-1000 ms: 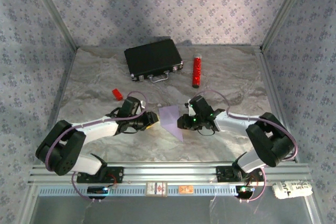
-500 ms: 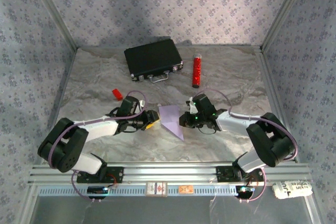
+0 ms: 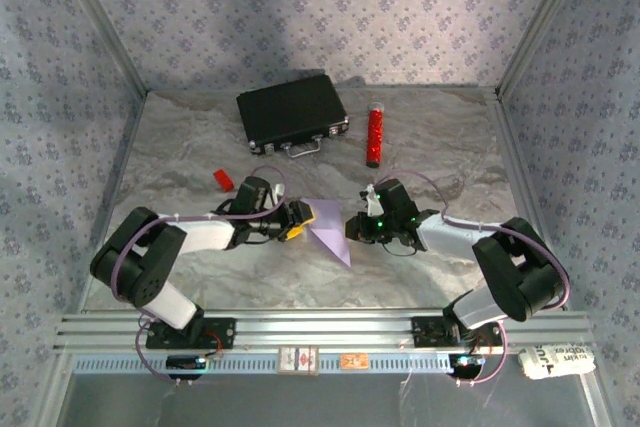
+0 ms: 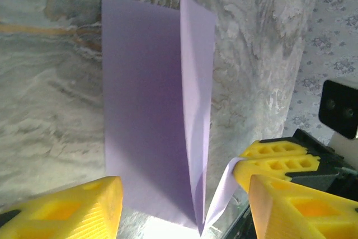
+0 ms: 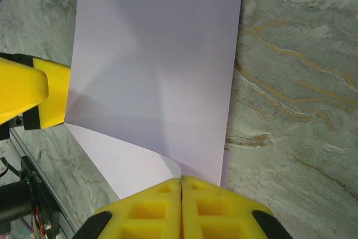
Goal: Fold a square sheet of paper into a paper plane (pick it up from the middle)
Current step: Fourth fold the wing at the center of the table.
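Here, one folded sheet (image 3: 328,232): right claw (image 5: 182,180) pinches it, left claw (image 4: 182,194) gapes.

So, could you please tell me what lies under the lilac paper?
The marbled table runs up to the edges of the square sheet of paper, which the right gripper pinches shut. The patch directly beneath the paper is covered.

Small walled booth with a marble-patterned worktop (image 3: 440,147).
The walls (image 3: 300,7) carry pale grey-lilac wallpaper with a small repeating flower print. Slanted metal posts (image 3: 103,22) stand at the back corners. The worktop is grey-white with darker veins, and a ribbed metal rail (image 3: 330,327) runs along its near edge. The light is soft.
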